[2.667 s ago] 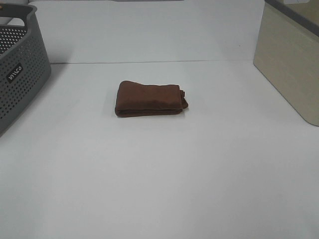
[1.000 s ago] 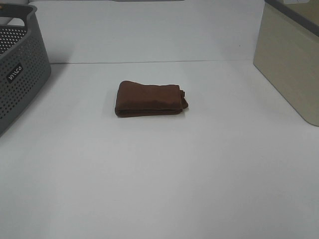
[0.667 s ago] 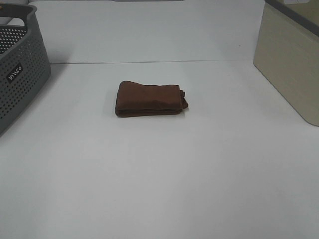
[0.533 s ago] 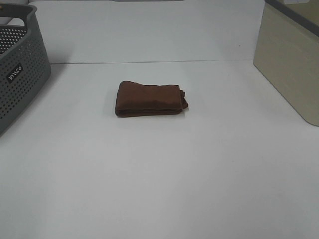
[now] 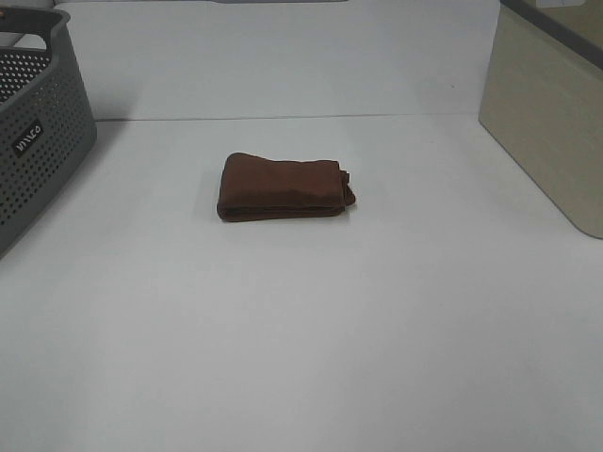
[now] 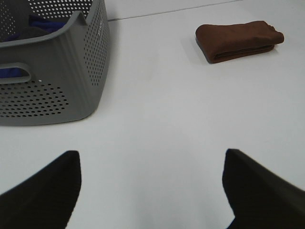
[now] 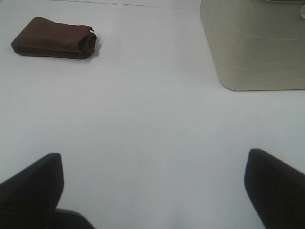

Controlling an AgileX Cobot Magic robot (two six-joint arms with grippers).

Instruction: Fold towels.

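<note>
The reddish-brown towel point(image 5: 285, 187) lies folded into a compact rectangle on the white table, a little behind the middle. It also shows in the left wrist view as a folded towel point(image 6: 239, 40) and in the right wrist view as a folded towel point(image 7: 54, 37), far from both grippers. My left gripper point(image 6: 151, 188) is open over bare table, its dark fingers point(image 6: 40, 191) spread wide. My right gripper point(image 7: 155, 191) is open too, nothing between its fingers point(image 7: 31, 188). Neither arm shows in the exterior high view.
A grey perforated basket point(image 5: 38, 141) stands at the far left, with blue and dark cloth inside point(image 6: 45, 24). A beige bin point(image 5: 551, 113) stands at the far right, seen close in the right wrist view as a beige bin point(image 7: 252, 43). White table point(image 5: 301, 330) lies between them.
</note>
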